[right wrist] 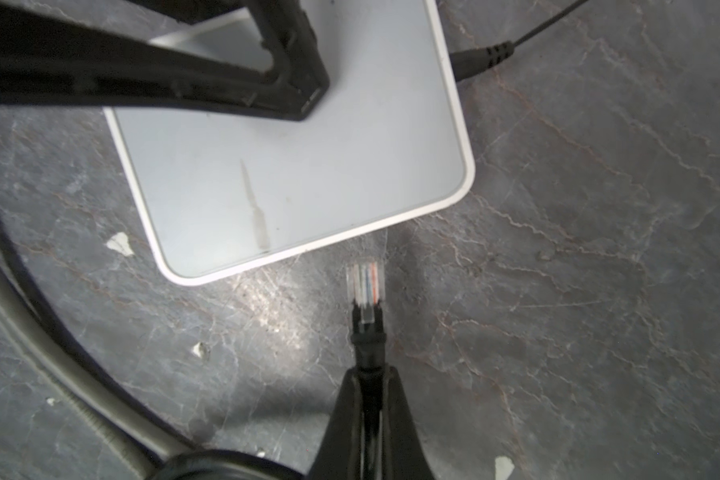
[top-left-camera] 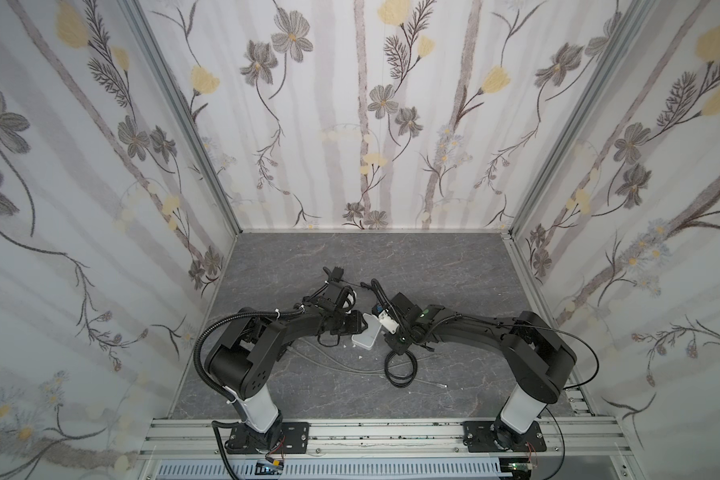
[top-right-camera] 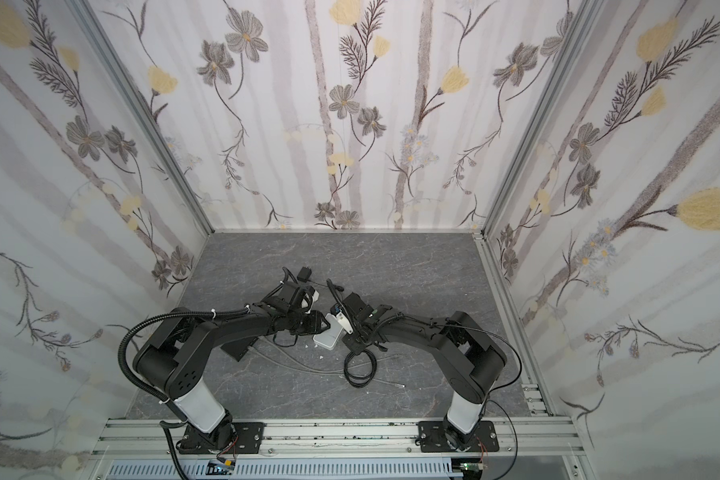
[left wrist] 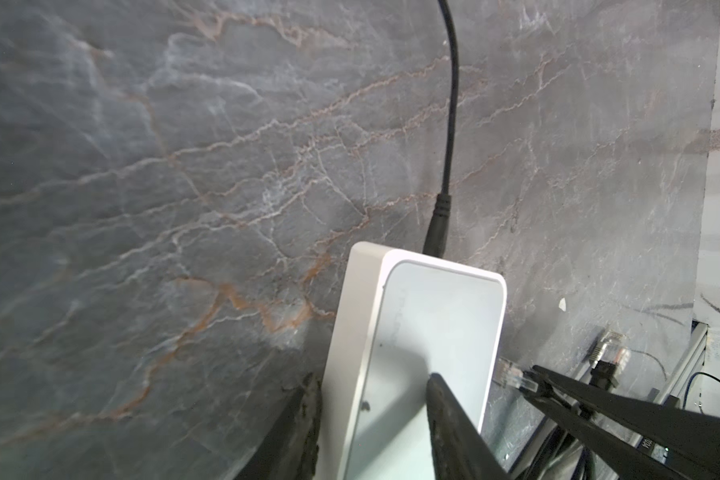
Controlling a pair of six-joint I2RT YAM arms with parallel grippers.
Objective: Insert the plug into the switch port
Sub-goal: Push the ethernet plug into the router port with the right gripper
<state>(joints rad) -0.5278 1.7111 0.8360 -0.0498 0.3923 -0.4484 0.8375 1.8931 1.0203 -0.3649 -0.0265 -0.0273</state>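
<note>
The switch (right wrist: 292, 166) is a flat white box with a pale grey top, tilted just above the marble floor in both top views (top-left-camera: 366, 336) (top-right-camera: 328, 337). My left gripper (left wrist: 371, 378) is shut on it, one finger on the top face and one on the underside. My right gripper (right wrist: 370, 372) is shut on the black boot behind the clear plug (right wrist: 365, 282). The plug's tip points at the switch's near side edge, a short gap away, and also shows beside the box in the left wrist view (left wrist: 510, 372). The switch port is hidden on that thin side face.
A black power lead (left wrist: 437, 232) sits in the switch's far end. A coil of black cable (top-left-camera: 400, 370) and a grey cable (right wrist: 38, 332) lie on the floor under the right arm. A second clear connector (left wrist: 612, 345) and a black adapter (top-left-camera: 335, 274) lie nearby.
</note>
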